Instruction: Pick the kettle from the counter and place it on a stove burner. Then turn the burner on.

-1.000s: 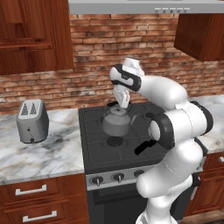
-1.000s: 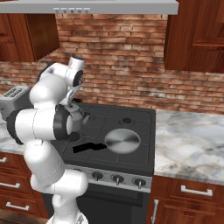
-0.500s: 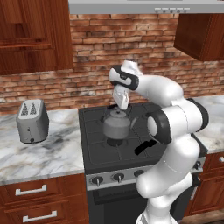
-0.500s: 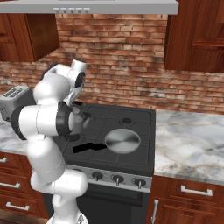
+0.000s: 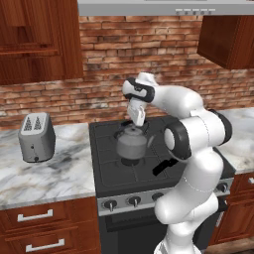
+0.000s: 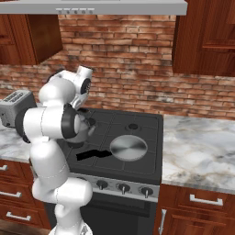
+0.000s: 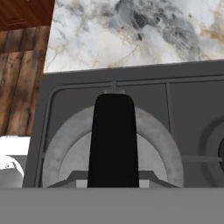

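On the black stove [image 5: 104,168] between two stretches of marble counter [image 5: 44,171], the grey kettle [image 5: 131,143] sits over a burner [image 5: 133,161] on the stove's left half, its spout pointing toward the robot's right. The white arm reaches in from the stove's front corner and bends down over the kettle, and the gripper [image 5: 138,122] comes straight down onto the arched black handle — its jaws still open over that handle at the top of the arch. From the camera on the hand, the handle [image 7: 113,140] runs as a broad black band across the kettle's round grey lid [image 7: 155,135], with the dark grate bars of the stove around it and the veined counter [image 7: 131,33] just beyond the stove's edge.

Left of the stove, a boxy grey toaster [image 5: 36,137] stands on the counter, well apart from the kettle. On the stove's right half lies a round grey pan [image 6: 128,148] with a black handle pointing toward the arm; from that side the arm's white body hides most of the kettle. A row of knobs [image 6: 122,187] lines the stove's front panel, below the cooktop. Behind the stove rises a red brick wall [image 5: 109,74], with dark wooden cupboards [image 5: 37,39] to either side and a grey hood [image 6: 92,7] directly above.
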